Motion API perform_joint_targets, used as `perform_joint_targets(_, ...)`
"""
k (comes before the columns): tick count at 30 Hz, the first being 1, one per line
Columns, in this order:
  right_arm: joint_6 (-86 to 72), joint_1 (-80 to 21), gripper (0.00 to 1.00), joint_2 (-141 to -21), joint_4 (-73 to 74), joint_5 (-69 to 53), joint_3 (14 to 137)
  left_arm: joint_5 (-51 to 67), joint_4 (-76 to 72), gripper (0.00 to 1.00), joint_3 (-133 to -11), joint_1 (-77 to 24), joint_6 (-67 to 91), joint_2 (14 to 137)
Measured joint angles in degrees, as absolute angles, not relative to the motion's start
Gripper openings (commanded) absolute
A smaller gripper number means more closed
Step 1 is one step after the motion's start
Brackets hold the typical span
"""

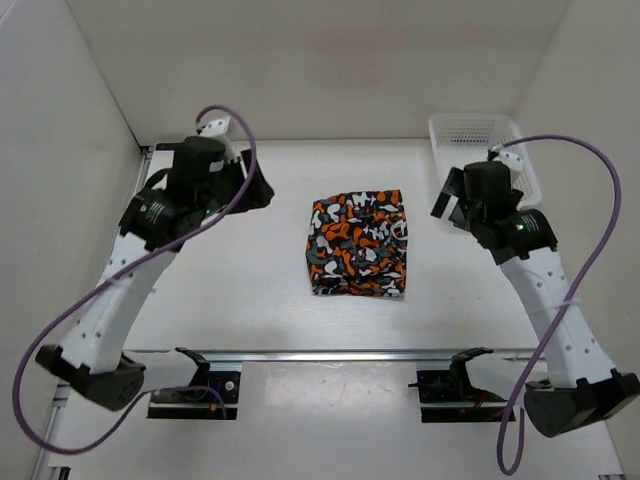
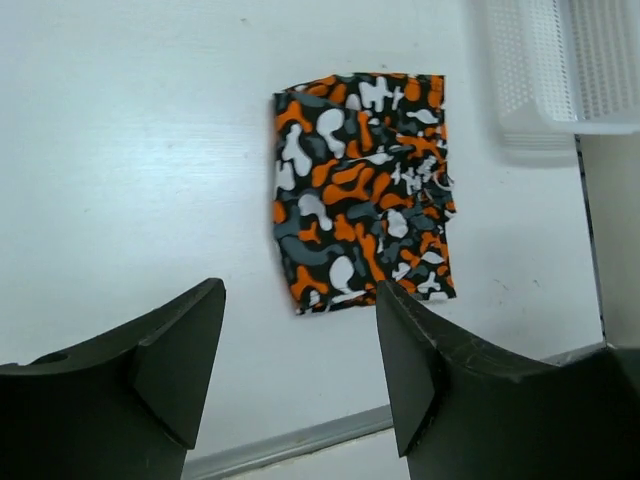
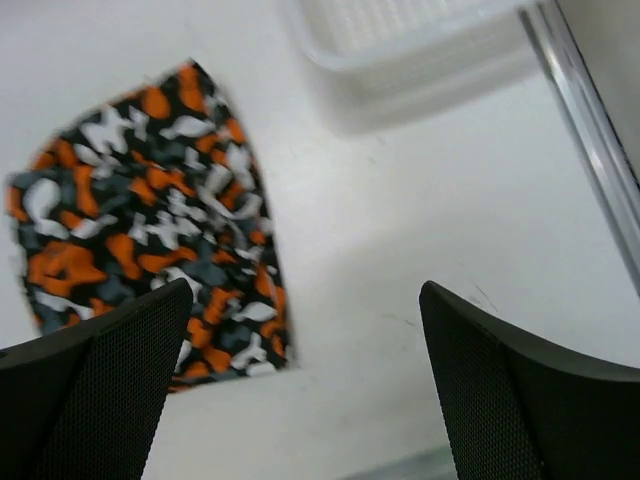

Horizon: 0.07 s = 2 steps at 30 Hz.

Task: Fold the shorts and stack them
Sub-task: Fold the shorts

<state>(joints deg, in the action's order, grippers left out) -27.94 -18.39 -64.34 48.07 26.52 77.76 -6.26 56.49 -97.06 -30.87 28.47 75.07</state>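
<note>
The white table point(image 1: 250, 300) carries two things. The shorts point(image 1: 360, 245), in orange, white, grey and black blotches, lie folded into a flat, roughly square bundle at its middle. A white mesh basket point(image 1: 478, 135) stands in the far right corner, well apart from them.

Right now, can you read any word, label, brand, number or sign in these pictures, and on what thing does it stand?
None: no text can be read in any view.
The shorts show only camouflage blotches.
The basket shows only plain white mesh.
</note>
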Motion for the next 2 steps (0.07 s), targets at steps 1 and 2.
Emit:
perform_joint_targets(1,-28.10,-18.39,0.99,-63.57,49.54,27.46,76.53,-6.90,56.88,0.73,-94.89,-30.04,28.82,72.36)
perform_joint_targets(2,-28.14,-18.39,0.99,-62.70,50.83,28.45,74.74,-7.29,57.17,0.73,-92.66,-29.17,29.12,70.13)
